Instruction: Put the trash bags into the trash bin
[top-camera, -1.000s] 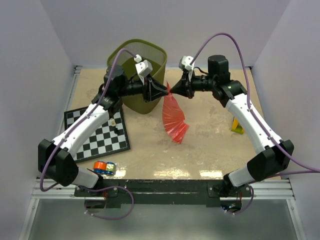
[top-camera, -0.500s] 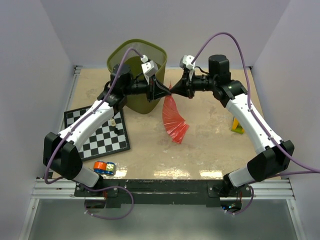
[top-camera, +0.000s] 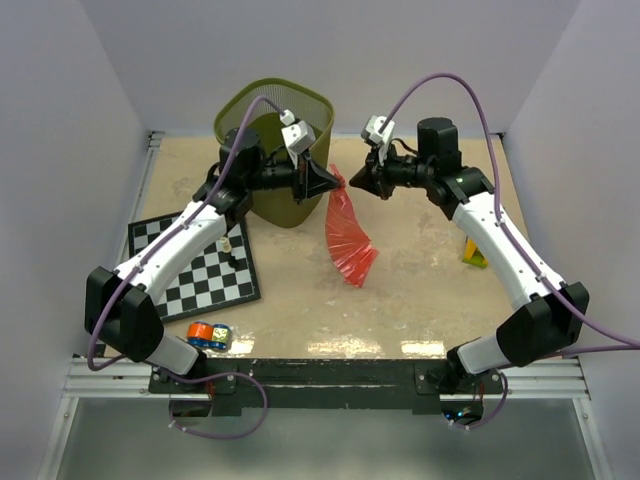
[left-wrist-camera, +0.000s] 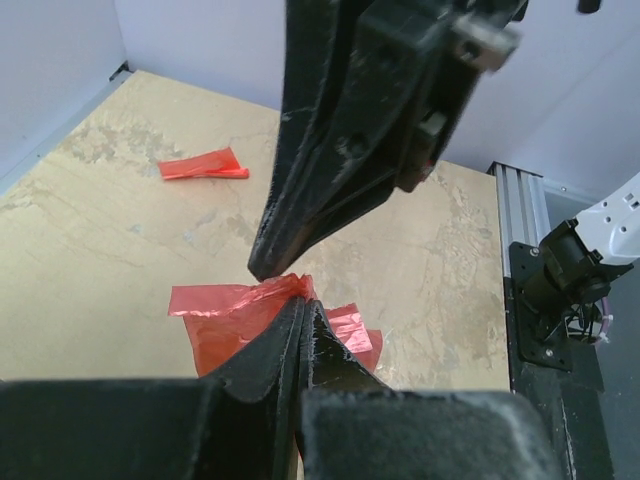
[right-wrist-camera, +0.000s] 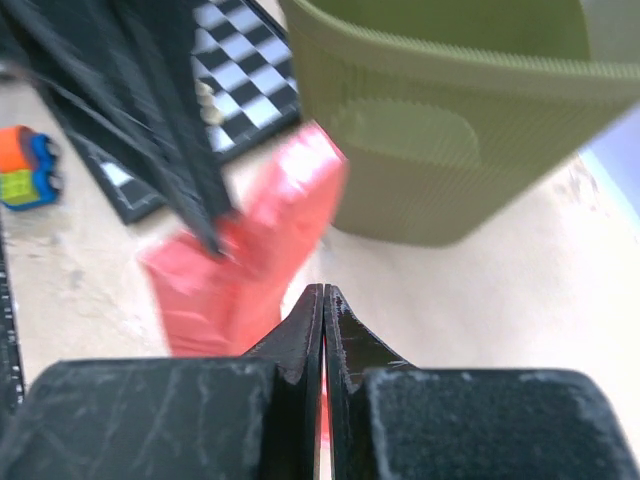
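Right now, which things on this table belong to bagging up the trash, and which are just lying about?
Part of the job:
red trash bag, hanging from the left pincer
small red bag strip, flat on the table
olive-green mesh trash bin

Just lying about:
chessboard mat
orange and blue toy
yellow block

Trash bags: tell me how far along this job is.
Done: nothing; no red shows inside the bin. In hand: the left gripper is shut on the top of one bag, which hangs beside the bin; the right gripper is shut close by, its hold unclear. To do: drop that bag in, then fetch the small red strip on the table.
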